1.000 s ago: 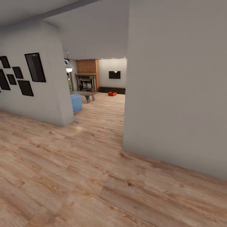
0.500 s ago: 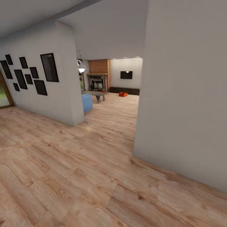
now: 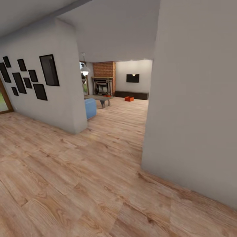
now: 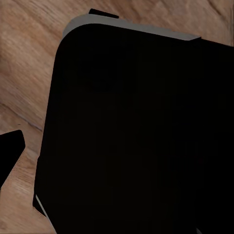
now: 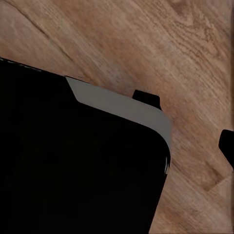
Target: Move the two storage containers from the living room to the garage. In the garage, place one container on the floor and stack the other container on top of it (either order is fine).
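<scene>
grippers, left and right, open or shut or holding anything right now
Left gripper: cannot be told; the left wrist view shows a dark body over the wood floor.
Right gripper: cannot be told; same in the right wrist view.

A hallway is seen from head height, faced toward a distant fireplace (image 3: pixel 102 79). The plank floor (image 3: pixel 65 184), shared by all views, is seen close from both wrists.

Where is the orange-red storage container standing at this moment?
In the head view, the orange-red rectangular storage container stands on the wood-plank floor far ahead, before the long dark cabinet, right of the brick fireplace.
</scene>
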Robot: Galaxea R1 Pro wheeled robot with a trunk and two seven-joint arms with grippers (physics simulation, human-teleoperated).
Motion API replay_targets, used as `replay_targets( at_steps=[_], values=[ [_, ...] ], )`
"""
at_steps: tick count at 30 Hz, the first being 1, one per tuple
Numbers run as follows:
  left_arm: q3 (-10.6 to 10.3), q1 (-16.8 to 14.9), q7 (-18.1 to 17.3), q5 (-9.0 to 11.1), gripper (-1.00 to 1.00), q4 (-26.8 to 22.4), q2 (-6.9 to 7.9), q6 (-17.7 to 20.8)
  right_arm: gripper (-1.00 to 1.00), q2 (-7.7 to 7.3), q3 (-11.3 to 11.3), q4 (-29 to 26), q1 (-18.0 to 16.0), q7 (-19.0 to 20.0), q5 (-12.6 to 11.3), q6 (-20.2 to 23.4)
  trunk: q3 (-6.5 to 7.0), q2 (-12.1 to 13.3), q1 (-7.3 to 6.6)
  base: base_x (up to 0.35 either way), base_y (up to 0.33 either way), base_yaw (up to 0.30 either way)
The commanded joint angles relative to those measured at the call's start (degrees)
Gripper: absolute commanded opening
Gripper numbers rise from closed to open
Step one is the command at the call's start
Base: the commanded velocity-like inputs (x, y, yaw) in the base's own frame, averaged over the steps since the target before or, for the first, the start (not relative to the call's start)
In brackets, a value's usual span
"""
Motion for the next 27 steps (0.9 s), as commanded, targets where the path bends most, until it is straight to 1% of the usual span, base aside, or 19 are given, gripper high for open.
replay_targets(
  at_steps=[1, 9, 13, 17, 27],
  values=[
    [0.1, 0.0, 0.1, 0.2, 1.0, 0.0, -0.02, -0.1, 1.0, -0.03, 0.1, 0.2, -0.1, 0.2, 0.0, -0.4, -0.05, 0.0, 0.03, 0.336, 0.0, 0.0],
    [0.1, 0.0, 0.1, 0.2, 1.0, 0.0, 0.01, -0.2, 1.0, -0.26, 0.3, 0.2, -0.1, 0.2, 0.0, -0.4, -0.05, 0.0, 0.03, 0.336, 0.0, 0.0],
    [0.1, 0.0, 0.1, 0.2, 1.0, 0.0, 0.03, -0.2, 1.0, -0.08, 0.3, 0.2, -0.1, 0.2, 0.1, -0.4, -0.05, 0.0, 0.03, 0.336, 0.0, 0.017],
    [0.1, 0.0, 0.1, 0.2, 1.0, 0.0, -0.01, -0.2, 1.0, -0.04, 0.3, 0.2, -0.1, 0.1, -0.1, -0.4, -0.05, 0.0, 0.03, 0.336, 0.0, 0.182],
    [0.1, 0.0, 0.1, 0.2, 1.0, 0.0, -0.02, -0.2, 1.0, 0.11, 0.1, 0.2, -0.1, 0.1, -0.3, -0.5, -0.05, 0.0, 0.03, 0.336, 0.0, 0.261]
  ],
)
